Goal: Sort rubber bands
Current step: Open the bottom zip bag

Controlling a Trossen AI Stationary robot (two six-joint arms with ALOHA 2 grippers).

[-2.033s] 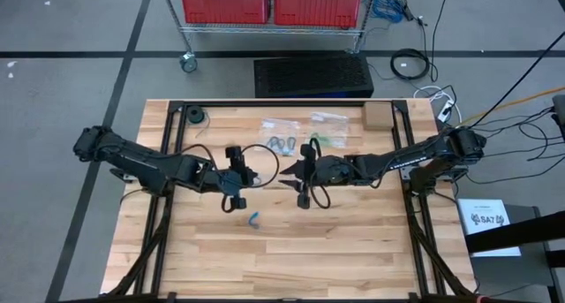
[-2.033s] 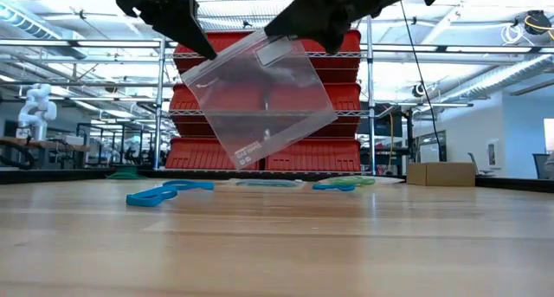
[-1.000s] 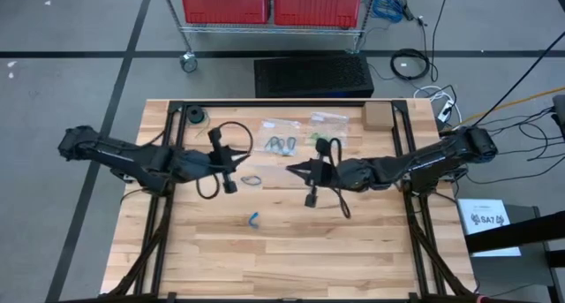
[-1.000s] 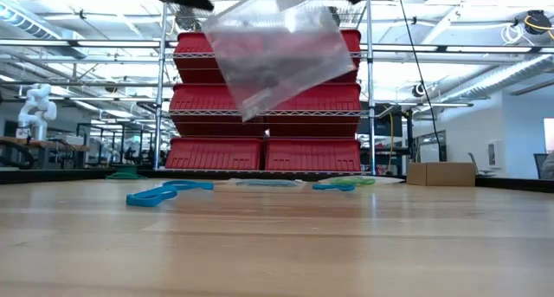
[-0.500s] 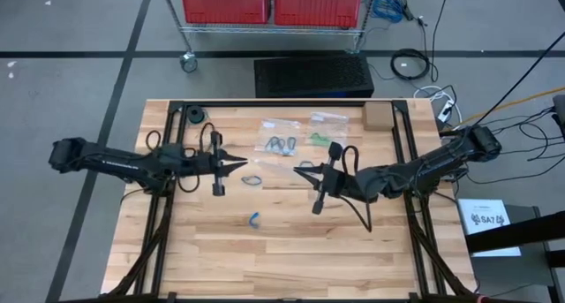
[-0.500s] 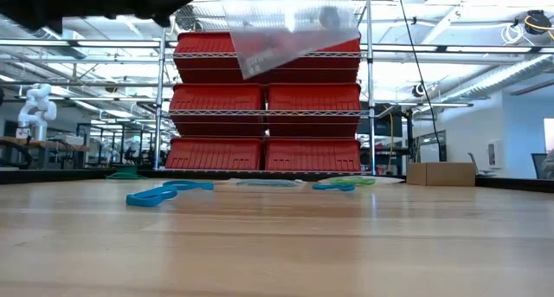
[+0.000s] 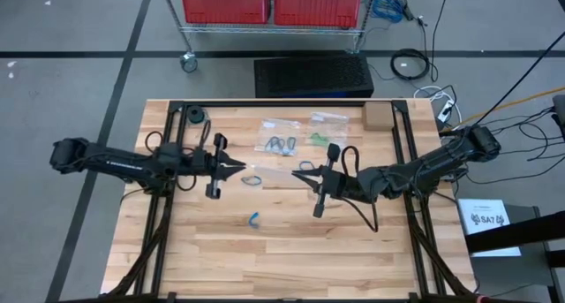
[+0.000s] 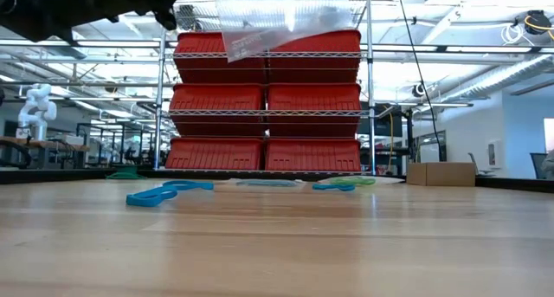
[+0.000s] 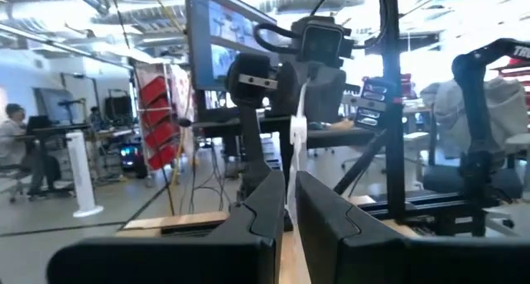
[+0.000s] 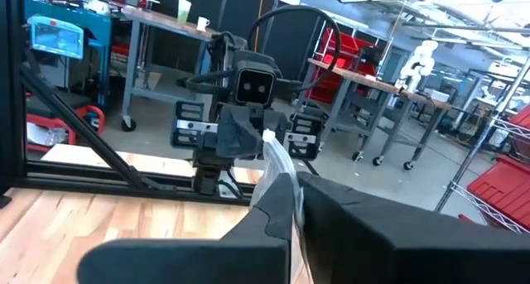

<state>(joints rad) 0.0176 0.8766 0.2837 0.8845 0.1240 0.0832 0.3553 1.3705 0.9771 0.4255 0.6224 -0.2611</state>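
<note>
Work surface and items resting on it

The surface (image 7: 265, 259) is a light wooden butcher-block top with a black frame along its edges. Seen from above, a blue rubber band (image 7: 253, 219) lies alone near centre, toward 6 o'clock. A dark rubber band (image 7: 252, 180) lies just toward 11 o'clock from it. At 12 o'clock, two clear plastic bags lie side by side: one (image 7: 281, 144) with dark and blue bands, the other (image 7: 323, 135) with green bands. A small cardboard box (image 7: 377, 116) sits at 1 o'clock. A dark roll (image 7: 193, 117) sits at 11 o'clock.
</note>
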